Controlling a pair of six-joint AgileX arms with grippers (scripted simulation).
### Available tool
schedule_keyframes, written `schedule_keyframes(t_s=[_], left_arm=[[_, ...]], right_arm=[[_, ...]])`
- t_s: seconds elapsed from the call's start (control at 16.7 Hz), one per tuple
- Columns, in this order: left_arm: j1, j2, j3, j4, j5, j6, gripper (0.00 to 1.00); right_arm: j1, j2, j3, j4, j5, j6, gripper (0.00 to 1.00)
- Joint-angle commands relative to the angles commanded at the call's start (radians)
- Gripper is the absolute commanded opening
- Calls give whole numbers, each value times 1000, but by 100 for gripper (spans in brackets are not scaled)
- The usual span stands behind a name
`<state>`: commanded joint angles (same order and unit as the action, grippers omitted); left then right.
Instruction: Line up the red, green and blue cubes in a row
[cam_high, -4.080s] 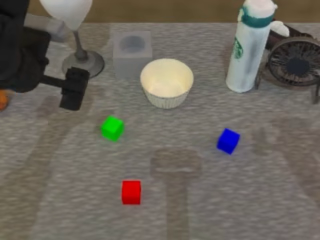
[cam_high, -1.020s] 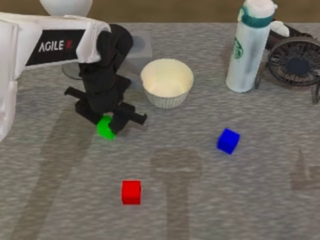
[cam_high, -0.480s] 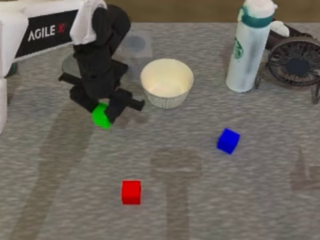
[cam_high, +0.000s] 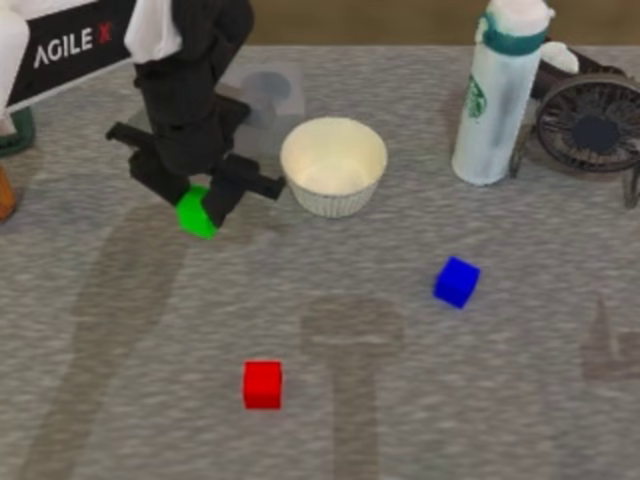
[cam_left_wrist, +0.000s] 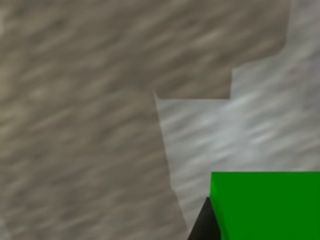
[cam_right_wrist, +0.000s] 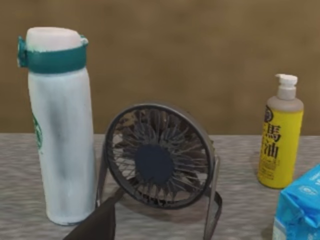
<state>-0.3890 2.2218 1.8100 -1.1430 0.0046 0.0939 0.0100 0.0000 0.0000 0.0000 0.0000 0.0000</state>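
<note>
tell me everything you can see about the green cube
The green cube is small, plain, matte and bright green, with flat faces and sharp edges. The left claw is shut on it, a dark finger on either side, toward the table's left, left of the cream bowl. It looks tilted and seems to be off the table. In the left wrist view it is a flat green block beside a fingertip.

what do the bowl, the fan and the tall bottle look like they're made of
Bowl: cream, matte, ribbed outside, maybe ceramic or paper.
Fan: dark thin wire grille, looks like metal.
Bottle: smooth white body with a teal band, likely coated metal or plastic.
</note>
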Motion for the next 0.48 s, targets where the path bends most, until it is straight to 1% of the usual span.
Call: schedule_keyframes(t_s=[0.12, 0.24, 0.36, 0.48], left_arm=[[-22, -4, -3, -1, -1, -33, 0], [-65, -13, -12, -2, -2, -106, 0], [-124, -28, -30, -4, -4, -222, 0], [-193, -47, -55, -6, -5, -373, 0]], right_arm=[[0, 0, 0, 0, 0, 0, 100], [0, 0, 0, 0, 0, 0, 100], [0, 0, 0, 0, 0, 0, 100], [0, 0, 0, 0, 0, 0, 100]])
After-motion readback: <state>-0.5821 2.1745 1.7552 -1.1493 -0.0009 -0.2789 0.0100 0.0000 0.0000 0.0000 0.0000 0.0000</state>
